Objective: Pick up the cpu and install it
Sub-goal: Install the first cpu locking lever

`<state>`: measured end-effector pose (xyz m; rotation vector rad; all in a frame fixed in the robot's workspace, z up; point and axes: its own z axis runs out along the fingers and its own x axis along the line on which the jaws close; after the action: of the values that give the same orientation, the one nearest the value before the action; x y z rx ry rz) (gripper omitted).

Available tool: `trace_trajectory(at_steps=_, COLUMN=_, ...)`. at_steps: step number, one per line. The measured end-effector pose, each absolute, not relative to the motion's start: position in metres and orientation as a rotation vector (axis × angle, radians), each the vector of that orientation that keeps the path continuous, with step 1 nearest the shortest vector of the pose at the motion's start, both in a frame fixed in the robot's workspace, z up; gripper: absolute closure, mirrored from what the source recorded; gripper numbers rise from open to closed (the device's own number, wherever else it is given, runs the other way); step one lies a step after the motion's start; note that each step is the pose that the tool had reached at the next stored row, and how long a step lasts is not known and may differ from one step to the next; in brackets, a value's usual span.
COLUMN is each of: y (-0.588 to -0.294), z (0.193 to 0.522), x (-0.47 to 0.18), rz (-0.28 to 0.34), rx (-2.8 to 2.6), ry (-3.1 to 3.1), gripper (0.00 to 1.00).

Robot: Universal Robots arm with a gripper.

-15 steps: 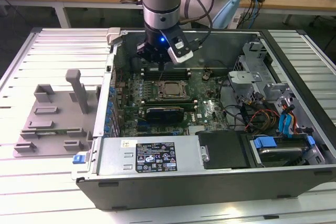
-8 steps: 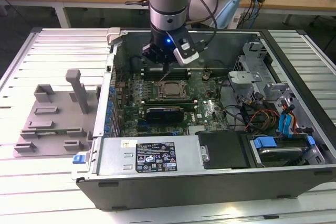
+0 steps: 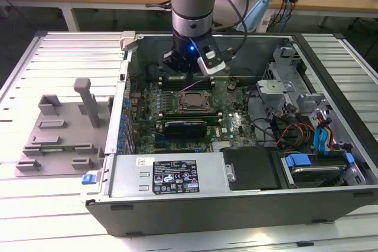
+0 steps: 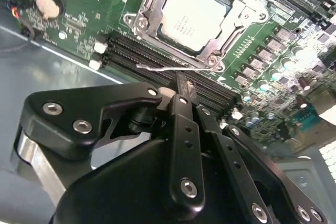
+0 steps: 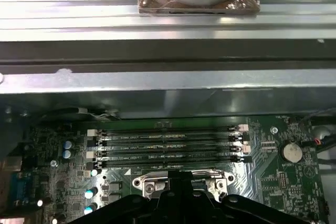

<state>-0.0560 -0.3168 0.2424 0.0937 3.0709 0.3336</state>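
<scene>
The cpu (image 4: 191, 17) is a flat square chip with a shiny silver top, lying in the motherboard socket inside its metal frame (image 4: 149, 22). In the exterior view the cpu (image 3: 194, 101) lies in the middle of the green board, inside the open computer case. My gripper (image 3: 188, 68) hangs just above and behind the socket, apart from the chip. In the second wrist view the black fingers (image 4: 181, 90) are closed together with nothing between them, over the memory slots beside the socket. A thin wire lever (image 4: 157, 68) lies between the fingertips and the socket.
A grey plastic fixture tray (image 3: 59, 131) stands on the slatted table at the exterior view's left. The case wall (image 3: 127, 87), power supply (image 3: 171, 175) and drive cage (image 3: 313, 128) ring the board. Memory slots (image 5: 168, 145) and a coin battery (image 5: 290, 152) lie near the socket.
</scene>
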Motion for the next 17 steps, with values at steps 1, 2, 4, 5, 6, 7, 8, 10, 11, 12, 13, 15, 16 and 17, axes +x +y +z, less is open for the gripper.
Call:
trace_trajectory(at_steps=1, y=-0.317, z=0.242, x=-0.056, rz=0.332, rx=0.125, ry=3.068, gripper=0.89)
trace_trajectory(at_steps=2, y=-0.317, z=0.241, x=-0.056, rz=0.331, rx=0.144, ry=3.066, gripper=0.89)
trace_trajectory(at_steps=4, y=-0.317, z=0.239, x=-0.056, rz=0.328, rx=0.17, ry=3.063, gripper=0.89)
trace_trajectory(at_steps=5, y=-0.317, z=0.238, x=-0.056, rz=0.328, rx=0.171, ry=3.063, gripper=0.89)
trace_trajectory(at_steps=6, y=-0.317, z=0.237, x=-0.056, rz=0.328, rx=0.171, ry=3.063, gripper=0.89)
trace_trajectory(at_steps=7, y=-0.317, z=0.235, x=-0.056, rz=0.328, rx=0.171, ry=3.062, gripper=0.89)
trace_trajectory(at_steps=8, y=-0.316, z=0.233, x=-0.056, rz=0.331, rx=0.17, ry=3.062, gripper=0.89)
trace_trajectory(at_steps=10, y=-0.314, z=0.231, x=-0.056, rz=0.334, rx=0.171, ry=3.062, gripper=0.89)
trace_trajectory(at_steps=11, y=-0.313, z=0.23, x=-0.056, rz=0.334, rx=0.171, ry=3.062, gripper=0.89)
trace_trajectory(at_steps=12, y=-0.313, z=0.229, x=-0.056, rz=0.334, rx=0.171, ry=3.062, gripper=0.89)
trace_trajectory(at_steps=13, y=-0.313, z=0.228, x=-0.056, rz=0.334, rx=0.171, ry=3.062, gripper=0.89)
trace_trajectory(at_steps=15, y=-0.312, z=0.225, x=-0.055, rz=0.334, rx=0.177, ry=3.061, gripper=0.89)
trace_trajectory(at_steps=16, y=-0.312, z=0.224, x=-0.055, rz=0.334, rx=0.182, ry=3.061, gripper=0.89)
trace_trajectory(at_steps=17, y=-0.311, z=0.224, x=-0.055, rz=0.333, rx=0.189, ry=3.06, gripper=0.89)
